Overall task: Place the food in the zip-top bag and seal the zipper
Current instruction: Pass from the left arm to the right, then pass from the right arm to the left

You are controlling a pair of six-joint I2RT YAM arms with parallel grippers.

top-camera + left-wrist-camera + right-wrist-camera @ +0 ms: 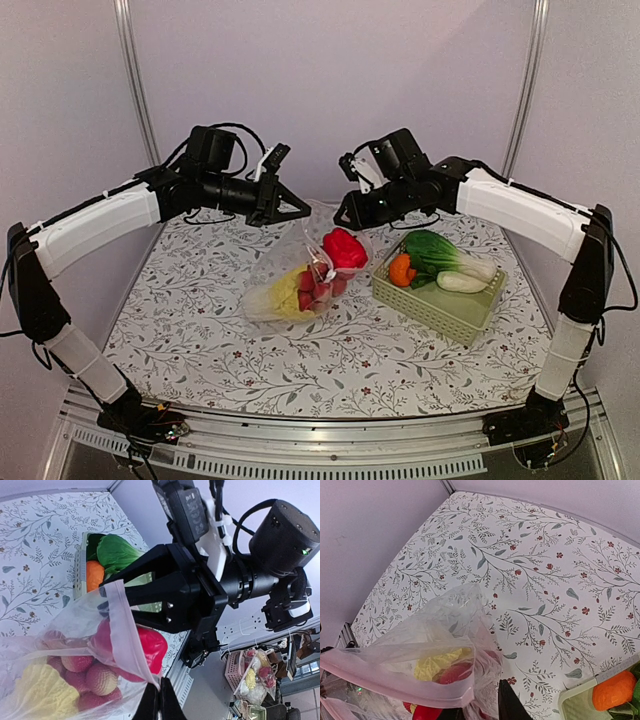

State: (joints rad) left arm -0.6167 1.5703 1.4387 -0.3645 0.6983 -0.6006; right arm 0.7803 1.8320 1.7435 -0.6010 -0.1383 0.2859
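Note:
The zip-top bag (285, 270) lies mid-table with its mouth lifted toward the back. Inside are the yellow-white cabbage (280, 295) and small red-pink fruits (315, 285). A big red fruit (344, 247) sits at the mouth, partly sticking out. My left gripper (300, 212) is shut on one end of the zipper strip (125, 630), its fingers pressed together (160, 700). My right gripper (345, 218) is closing on the other end, with crumpled bag plastic between its fingers (480, 712). The strip (395, 685) runs between the two grippers. The orange (401, 270) lies in the basket.
The pale green slotted basket (440, 310) stands right of the bag, touching it or nearly so. It holds the orange, a green leafy vegetable (435, 250) and a white vegetable (462, 282). Flowered tablecloth shows in front and to the left.

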